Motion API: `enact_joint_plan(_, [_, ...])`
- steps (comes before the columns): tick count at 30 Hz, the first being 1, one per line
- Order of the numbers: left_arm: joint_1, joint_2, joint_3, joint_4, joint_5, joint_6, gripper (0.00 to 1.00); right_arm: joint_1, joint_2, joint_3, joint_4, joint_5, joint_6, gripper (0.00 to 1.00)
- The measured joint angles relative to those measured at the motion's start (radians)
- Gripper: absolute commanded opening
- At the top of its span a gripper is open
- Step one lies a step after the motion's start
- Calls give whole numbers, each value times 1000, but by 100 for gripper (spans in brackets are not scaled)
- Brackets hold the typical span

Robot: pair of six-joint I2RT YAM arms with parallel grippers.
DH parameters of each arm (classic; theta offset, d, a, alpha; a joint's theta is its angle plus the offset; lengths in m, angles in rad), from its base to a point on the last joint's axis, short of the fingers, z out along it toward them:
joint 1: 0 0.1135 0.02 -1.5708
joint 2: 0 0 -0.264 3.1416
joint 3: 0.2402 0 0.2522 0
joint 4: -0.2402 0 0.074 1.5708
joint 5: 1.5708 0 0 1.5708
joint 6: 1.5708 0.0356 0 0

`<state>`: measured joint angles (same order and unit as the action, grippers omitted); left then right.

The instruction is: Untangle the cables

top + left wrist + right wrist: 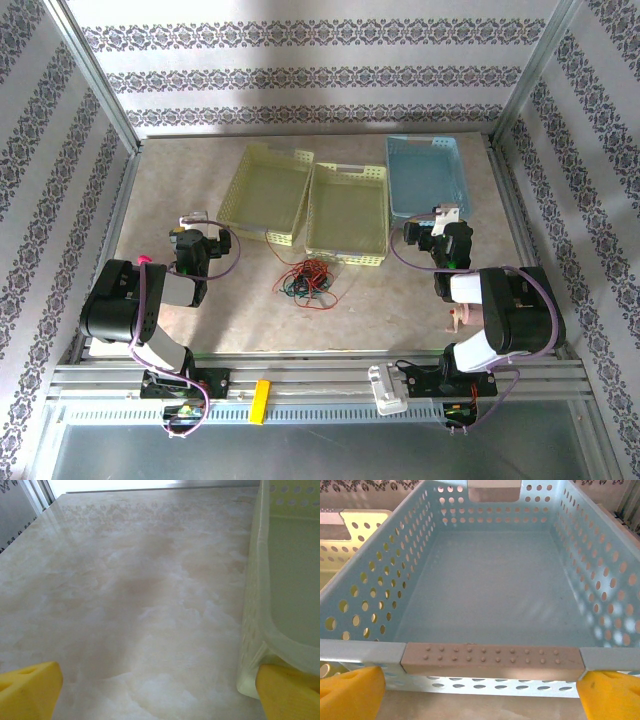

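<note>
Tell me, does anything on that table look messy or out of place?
Yes. The thin red, green and black cables lie snarled in one heap on the table, just in front of the middle yellow basket. The left yellow basket sits turned at an angle to its neighbours. Nothing looks spilled or broken.

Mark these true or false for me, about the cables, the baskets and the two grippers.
1. The cables lie tangled on the table, by the yellow baskets. True.
2. The blue basket holds a cable. False: it is empty.
3. The left gripper and right gripper are both open. True.
4. The left gripper grips a cable. False: it holds nothing.
5. All three baskets are yellow. False: one is blue.
</note>
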<state>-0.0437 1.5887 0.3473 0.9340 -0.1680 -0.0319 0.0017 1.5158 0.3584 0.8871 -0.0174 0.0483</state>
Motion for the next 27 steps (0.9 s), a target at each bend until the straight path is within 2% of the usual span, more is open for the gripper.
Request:
enact_joint_plan(5, [0,-16,0,-6,-3,3,99,1,-26,13,-49,-16,-4,98])
enact_joint_plan(8, [-9,-84,-10,-11,-80,-1,99,32,-148,44,-192,58,1,93])
enact_joint_plan(11, [-10,-235,-14,-84,-196,-35,99,108,-292,108,-313,171,35,89])
enact_joint_plan(15, [-20,-435,21,-283,-310,-136,99,259,-420,183,-469,281,91,89])
enact_joint_plan(17, [-66,-498,21,-342,-365,-154,99,341,-457,204,-560,288,120,89])
enact_joint_plan(21, [-248,-576,35,-479,-409,-172,99,534,-465,244,-752,207,160,88])
enact_joint_plan(25, [-409,-547,72,-566,-296,-217,99,744,-369,311,-912,82,163,84])
enact_joint_plan(27, [-471,-509,92,-604,-209,-243,99,810,-303,349,-969,40,164,83])
